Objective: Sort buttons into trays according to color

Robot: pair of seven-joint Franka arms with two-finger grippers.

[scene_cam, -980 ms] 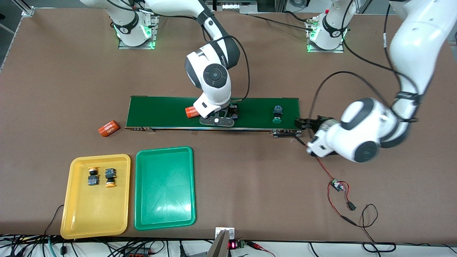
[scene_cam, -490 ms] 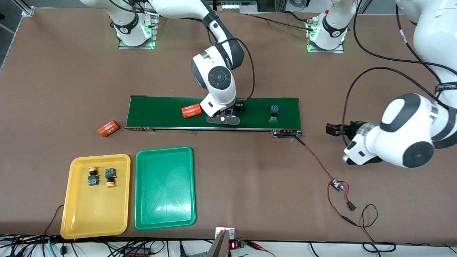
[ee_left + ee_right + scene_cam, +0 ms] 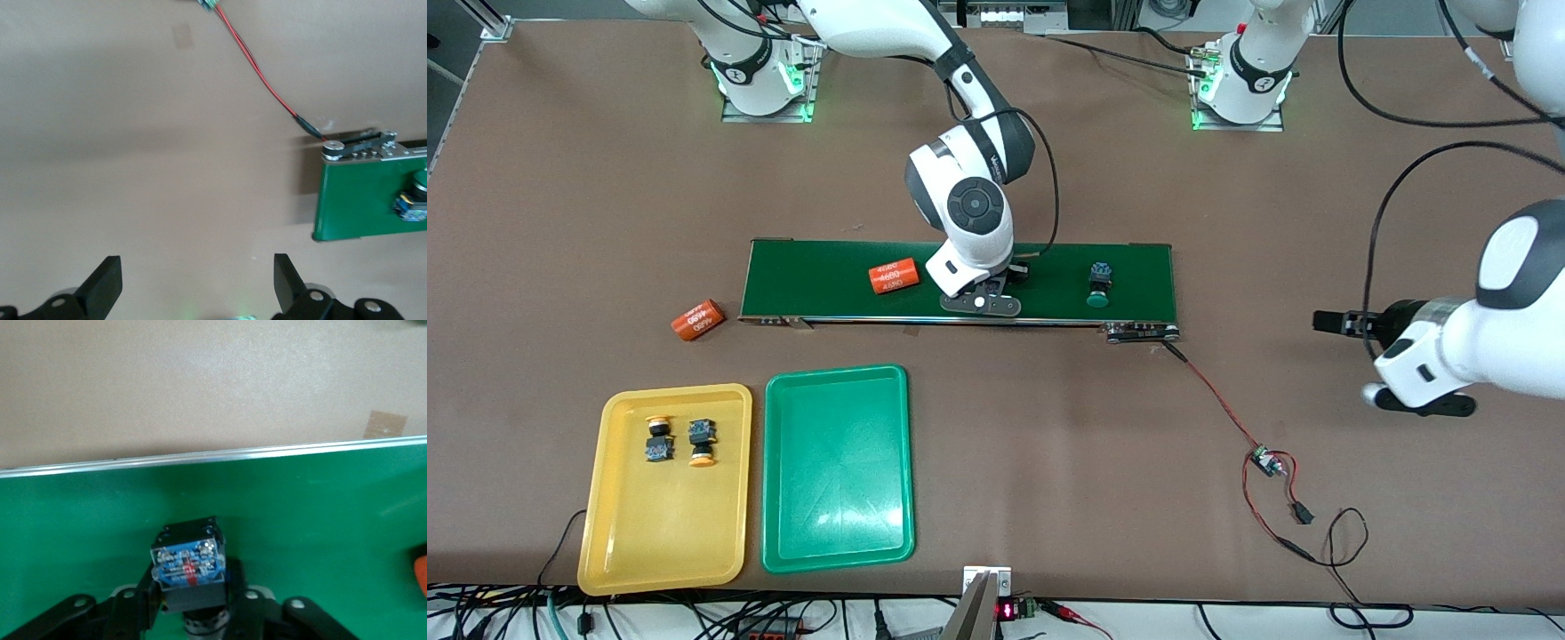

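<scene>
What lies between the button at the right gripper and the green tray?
Nothing visible. The right gripper is closing on a button over the belt. Between the belt and the green tray, nearer the front camera, the table shows bare. The tray holds nothing. The left gripper is moving away, open, from the belt's end.

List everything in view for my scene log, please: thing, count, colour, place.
Yellow buttons: two, yellow-orange caps, in the yellow tray.
Green buttons: two; one lying on the conveyor belt, one between the right gripper's fingers.
Yellow tray: one, beside the green tray.
Green tray: one, nearer the camera than the belt.
Conveyor belt: one, dark green, mid-table.
Orange cylinders: two; one on the belt, one off its end.
Wired circuit board: one, red-black leads.
Right gripper: closing on a button, over the belt.
Left gripper: open, over bare table.
</scene>
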